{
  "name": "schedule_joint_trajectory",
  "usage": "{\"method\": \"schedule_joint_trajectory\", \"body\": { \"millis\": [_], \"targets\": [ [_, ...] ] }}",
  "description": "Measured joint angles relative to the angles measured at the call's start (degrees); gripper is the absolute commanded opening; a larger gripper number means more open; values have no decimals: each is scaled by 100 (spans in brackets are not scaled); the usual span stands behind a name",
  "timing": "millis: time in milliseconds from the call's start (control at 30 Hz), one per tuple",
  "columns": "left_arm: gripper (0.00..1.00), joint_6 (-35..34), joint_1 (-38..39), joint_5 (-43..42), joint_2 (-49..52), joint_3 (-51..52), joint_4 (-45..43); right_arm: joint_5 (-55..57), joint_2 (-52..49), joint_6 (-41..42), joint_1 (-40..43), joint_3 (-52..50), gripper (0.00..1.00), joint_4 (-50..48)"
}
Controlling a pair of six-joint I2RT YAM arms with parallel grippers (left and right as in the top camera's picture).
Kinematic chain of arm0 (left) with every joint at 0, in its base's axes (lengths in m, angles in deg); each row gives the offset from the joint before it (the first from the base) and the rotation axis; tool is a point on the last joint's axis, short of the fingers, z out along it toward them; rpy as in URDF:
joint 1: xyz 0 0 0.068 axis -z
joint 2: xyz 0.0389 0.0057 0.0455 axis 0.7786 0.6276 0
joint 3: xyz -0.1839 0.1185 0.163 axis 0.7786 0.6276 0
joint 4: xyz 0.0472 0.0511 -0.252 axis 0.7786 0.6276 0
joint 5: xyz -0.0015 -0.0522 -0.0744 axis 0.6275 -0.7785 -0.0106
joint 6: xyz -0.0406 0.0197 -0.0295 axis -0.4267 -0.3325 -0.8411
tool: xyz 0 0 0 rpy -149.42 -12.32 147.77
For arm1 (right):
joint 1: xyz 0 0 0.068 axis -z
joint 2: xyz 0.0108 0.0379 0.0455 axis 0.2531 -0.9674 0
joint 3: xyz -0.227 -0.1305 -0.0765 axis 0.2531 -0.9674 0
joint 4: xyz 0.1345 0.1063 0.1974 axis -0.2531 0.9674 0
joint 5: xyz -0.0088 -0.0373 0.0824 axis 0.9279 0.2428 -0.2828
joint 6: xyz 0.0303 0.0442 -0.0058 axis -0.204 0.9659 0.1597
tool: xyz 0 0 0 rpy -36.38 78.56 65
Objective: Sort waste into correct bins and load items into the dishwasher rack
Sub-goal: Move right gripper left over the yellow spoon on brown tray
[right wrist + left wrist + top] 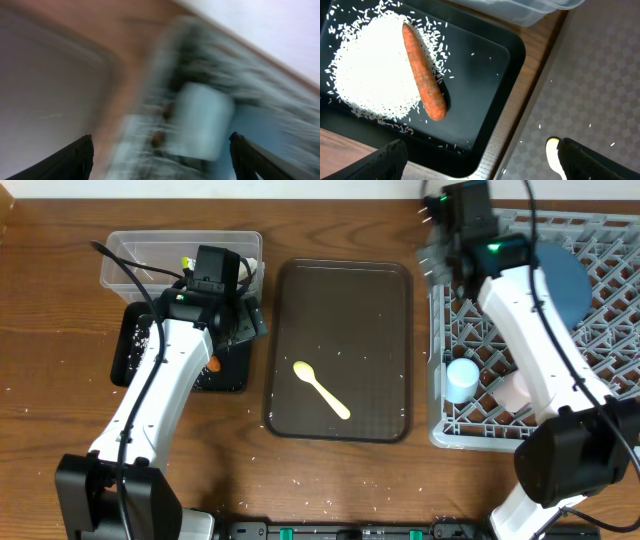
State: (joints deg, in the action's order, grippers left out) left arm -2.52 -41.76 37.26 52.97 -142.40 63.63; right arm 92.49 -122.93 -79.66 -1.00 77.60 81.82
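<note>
Left claw [480, 155] spread wide, empty, above the black tray [490, 70] | carrot [422, 75] lies on the rice heap [365, 65] in that tray | right claw [160, 150] spread, its view blurred, over the grey rack [610, 250] | blue plate [565, 280] and blue cup [461, 378] in the rack | yellow spoon [320, 388] on the brown tray [385, 300]

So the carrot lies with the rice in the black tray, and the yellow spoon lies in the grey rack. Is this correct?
Not quite. The carrot does lie with the rice in the black tray, but the yellow spoon is not in the grey rack. It lies on the dark brown serving tray, as the overhead view shows.
</note>
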Motion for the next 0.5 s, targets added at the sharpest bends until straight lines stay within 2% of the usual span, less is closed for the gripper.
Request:
{"method": "schedule_joint_trajectory", "body": {
  "millis": [133,233,500],
  "targets": [
    [98,0,0,0,0,2,2,-1679,0,157,-271,-9,68,76],
    [98,0,0,0,0,2,2,-2575,0,269,-525,-92,66,46],
    [98,0,0,0,0,2,2,-3176,-160,640,-1631,-649,61,-562]
  ]
}}
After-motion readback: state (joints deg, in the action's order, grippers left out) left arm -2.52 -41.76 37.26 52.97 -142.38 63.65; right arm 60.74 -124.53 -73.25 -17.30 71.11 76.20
